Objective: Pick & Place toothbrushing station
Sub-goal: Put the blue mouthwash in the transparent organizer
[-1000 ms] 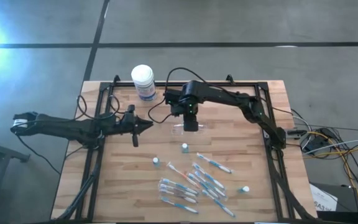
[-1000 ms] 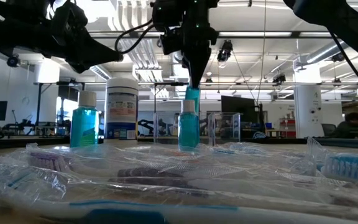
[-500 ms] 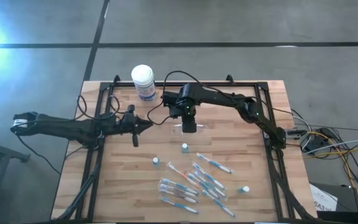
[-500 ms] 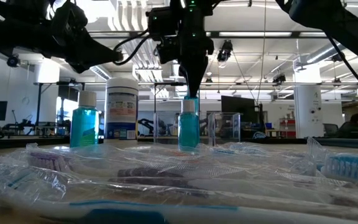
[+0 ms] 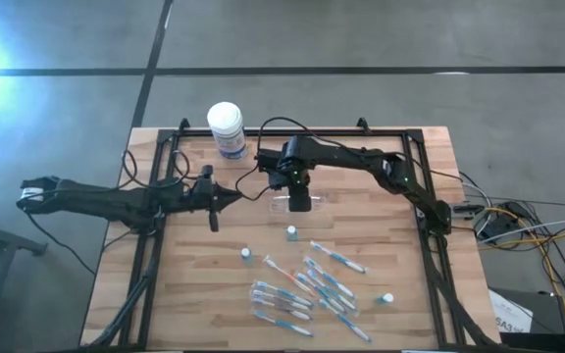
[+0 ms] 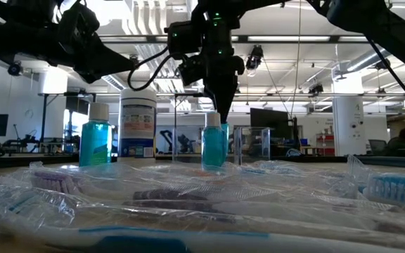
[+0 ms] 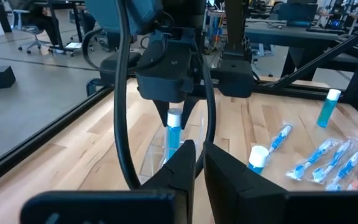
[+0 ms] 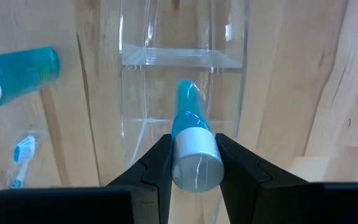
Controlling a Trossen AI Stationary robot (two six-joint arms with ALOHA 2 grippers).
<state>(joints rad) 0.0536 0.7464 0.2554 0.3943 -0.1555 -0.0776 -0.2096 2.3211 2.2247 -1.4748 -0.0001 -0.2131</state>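
A clear plastic cup stands on the wooden table's middle; it also shows in the right wrist view. My right gripper is right above it, shut on a tiny blue bottle with a white cap. Two like bottles stand nearer, a third at the near right. Several wrapped blue-and-white toothbrushes lie flat near the front. My left gripper is shut and empty, left of the cup. My right gripper pinches the bottle at its white-capped top end between its two fingers. The fingers come from above, pointing down. The bottle hangs upright, cap up, its lower end down inside the clear cup; whether it touches the cup's floor I cannot tell.
A larger white-lidded tub with a blue label stands at the table's far left. A dark metal frame runs around the table's edges. Bare wood lies left of the toothbrushes and at the far right.
My right gripper has gone down toward the clear cup, still shut on the blue bottle. The bottle has stayed upright and its lower end has sunk into the cup.
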